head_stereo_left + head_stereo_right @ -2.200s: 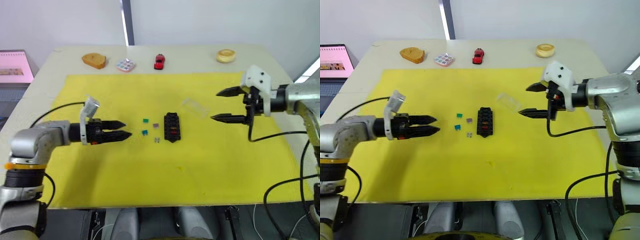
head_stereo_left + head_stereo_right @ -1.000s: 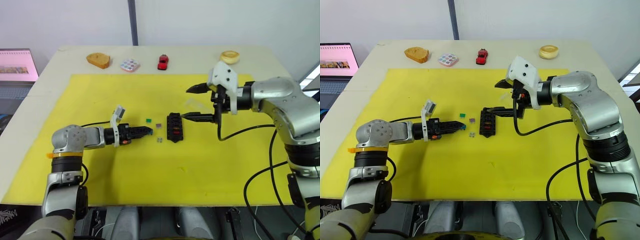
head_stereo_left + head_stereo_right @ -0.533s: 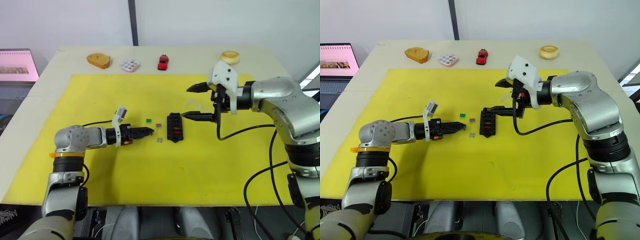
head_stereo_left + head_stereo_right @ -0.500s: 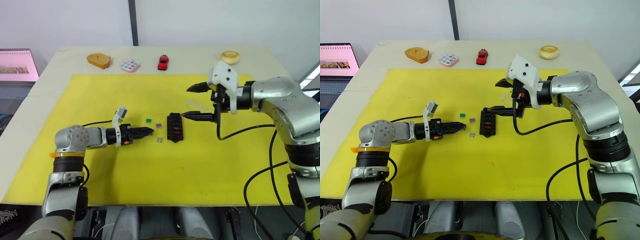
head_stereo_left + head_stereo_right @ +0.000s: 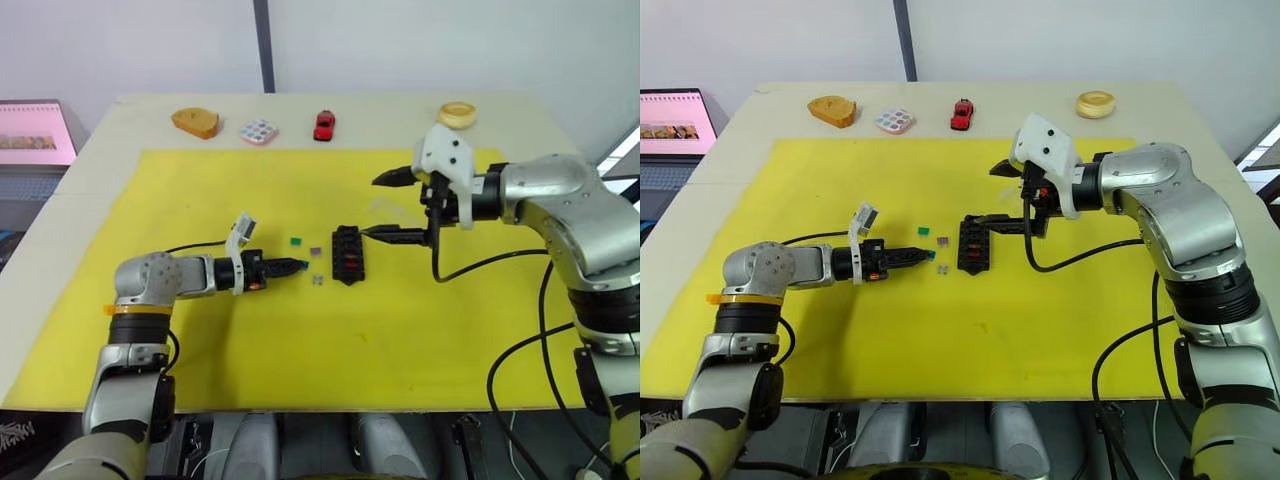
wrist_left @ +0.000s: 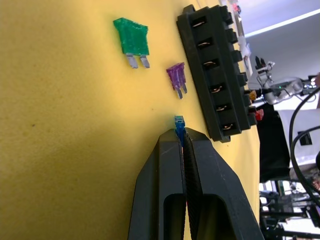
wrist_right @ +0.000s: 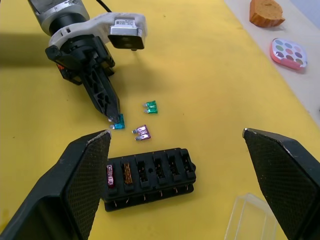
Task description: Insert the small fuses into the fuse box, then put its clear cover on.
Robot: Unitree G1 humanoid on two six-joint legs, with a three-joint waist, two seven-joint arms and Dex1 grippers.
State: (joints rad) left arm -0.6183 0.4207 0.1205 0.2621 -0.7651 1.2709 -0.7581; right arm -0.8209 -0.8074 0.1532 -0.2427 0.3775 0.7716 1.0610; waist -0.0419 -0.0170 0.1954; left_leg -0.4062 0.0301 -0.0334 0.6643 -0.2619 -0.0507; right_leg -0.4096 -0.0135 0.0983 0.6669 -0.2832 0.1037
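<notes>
Left tool (image 6: 183, 137) closed on a teal fuse (image 6: 179, 122) beside the fuse box (image 7: 149, 177) on the yellow mat (image 5: 300, 330). Green fuse (image 6: 131, 37) and purple fuse (image 6: 176, 77) lie nearby. Right tool (image 5: 385, 205) open above the clear cover (image 7: 248, 217).

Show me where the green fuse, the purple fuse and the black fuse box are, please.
green fuse (image 6: 131, 36): left wrist view, on its green plastic body.
purple fuse (image 6: 175, 75): left wrist view, on its purple body.
fuse box (image 7: 150, 180): right wrist view, on its black top face among the slots.
</notes>
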